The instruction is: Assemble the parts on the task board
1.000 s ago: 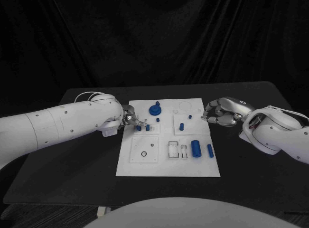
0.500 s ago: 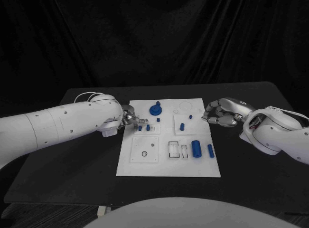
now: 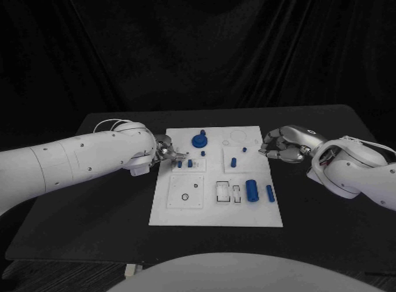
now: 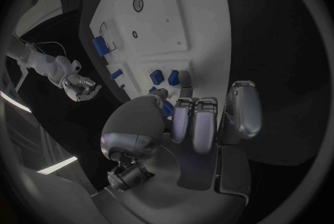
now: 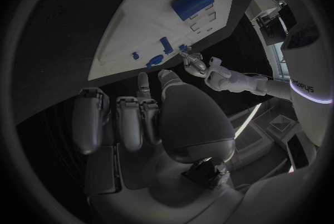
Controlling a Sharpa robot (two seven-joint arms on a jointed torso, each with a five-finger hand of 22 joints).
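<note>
My left hand (image 3: 165, 149) sits at the board's (image 3: 207, 216) left edge, fingers reaching onto it; in the left wrist view one fingertip (image 4: 186, 80) touches a small blue peg (image 4: 173, 77), with a second peg (image 4: 157, 76) just beside it. I cannot tell whether the hand actually grips a peg or only touches it. My right hand (image 3: 283, 145) hangs just off the board's right edge above the counter (image 3: 338, 231), fingers curled inward with nothing in them. Between the two hands, on the board's far part, stands a blue knob (image 3: 199, 140). Near the right hand lies a short blue pin (image 3: 233, 162). Further toward me from that hand, a thick blue cylinder (image 3: 250, 188) and a thinner blue rod (image 3: 269, 193) lie side by side, apart from either hand.
</note>
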